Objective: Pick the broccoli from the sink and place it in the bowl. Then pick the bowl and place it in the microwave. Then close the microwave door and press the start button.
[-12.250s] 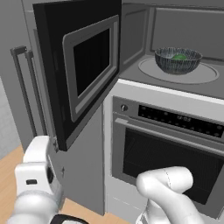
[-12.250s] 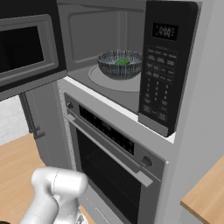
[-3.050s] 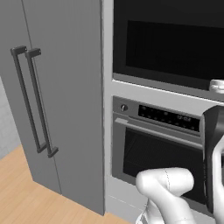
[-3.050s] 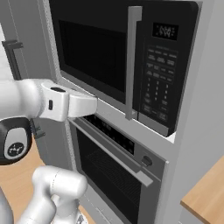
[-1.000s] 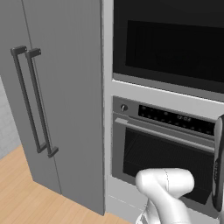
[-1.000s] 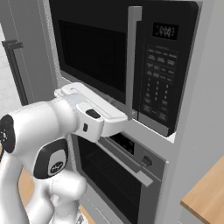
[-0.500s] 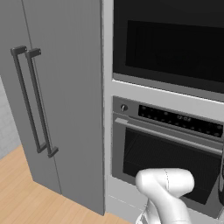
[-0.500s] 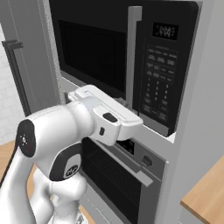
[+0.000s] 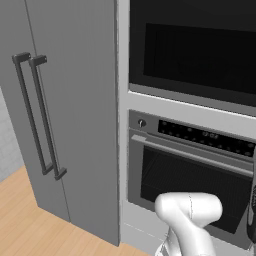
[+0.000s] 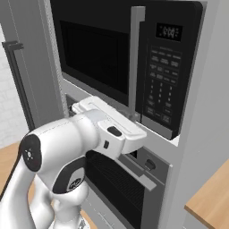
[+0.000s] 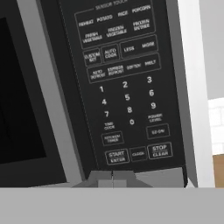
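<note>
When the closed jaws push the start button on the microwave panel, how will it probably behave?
The start button looks flat and flush in the keypad, so it probably gives very little. It is small, with another key right beside it, so a slightly off push may hit that. The microwave is built in and should not shift.

1. On the microwave's keypad [image 11: 127,87] before me, lower middle of my hand view: START ENTER, STOP CLEAR.
2. Above them, at the centre: digits 0 to 9.
3. Top row, upper right: POTATO, RICE, POPCORN; the smaller labels blur.

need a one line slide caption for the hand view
Shut end effector poised just below the START button on the keypad of the closed microwave.
</note>
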